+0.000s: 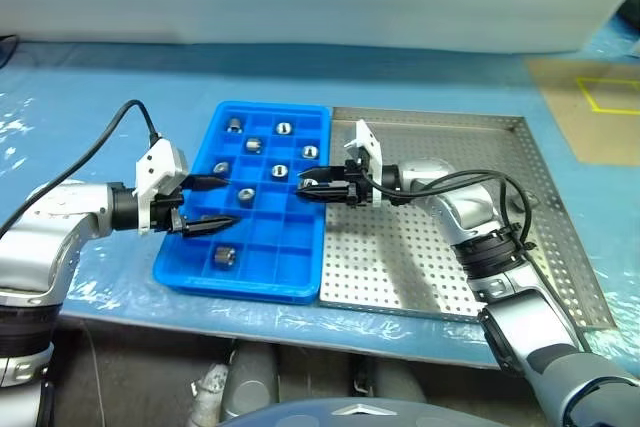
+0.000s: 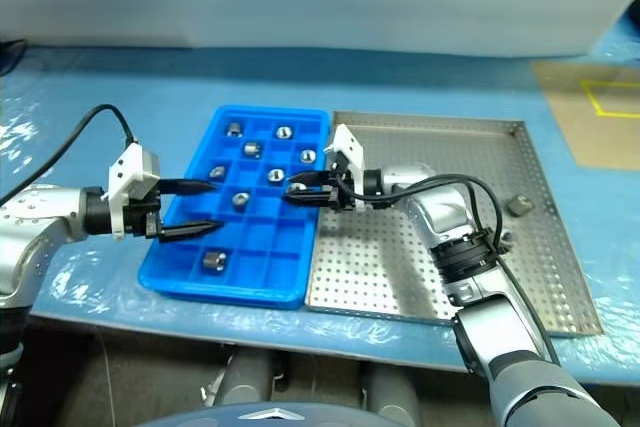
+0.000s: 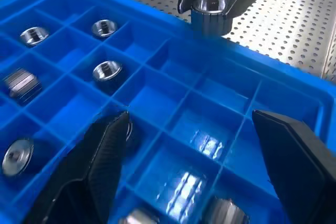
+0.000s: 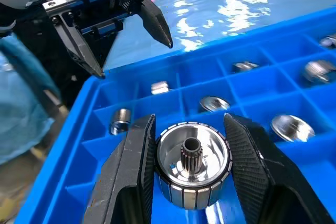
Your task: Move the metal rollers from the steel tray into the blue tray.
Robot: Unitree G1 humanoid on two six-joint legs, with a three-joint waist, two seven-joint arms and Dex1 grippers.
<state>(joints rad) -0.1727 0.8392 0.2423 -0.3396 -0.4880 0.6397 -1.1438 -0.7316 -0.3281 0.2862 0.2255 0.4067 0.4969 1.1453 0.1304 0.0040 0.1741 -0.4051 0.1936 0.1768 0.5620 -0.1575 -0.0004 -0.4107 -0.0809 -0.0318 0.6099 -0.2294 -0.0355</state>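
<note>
Blue sheeting covers the worktop [image 1: 90, 97]. Right gripper [image 4: 190, 169] jaws clamped on the ribbed side wall of one metal roller [image 4: 193, 169], held over the blue tray [image 1: 200, 277] near its steel-tray edge; bore and short axis point back at the wrist camera. Judged rigid, dense, slick: grip across the diameter. Left gripper [image 1: 205, 202] jaws apart, empty, over the tray's left side. Eight rollers [image 1: 224, 257] sit in compartments; one piece [image 2: 517, 205] lies on the steel tray [image 1: 560, 247].

A crinkled blue plastic sheet [image 1: 90, 97] is covering the table, catching the light along its left edge. Brown cardboard [image 1: 590, 112] with a yellow taped outline [image 1: 612, 95] is lying at the far right corner.
</note>
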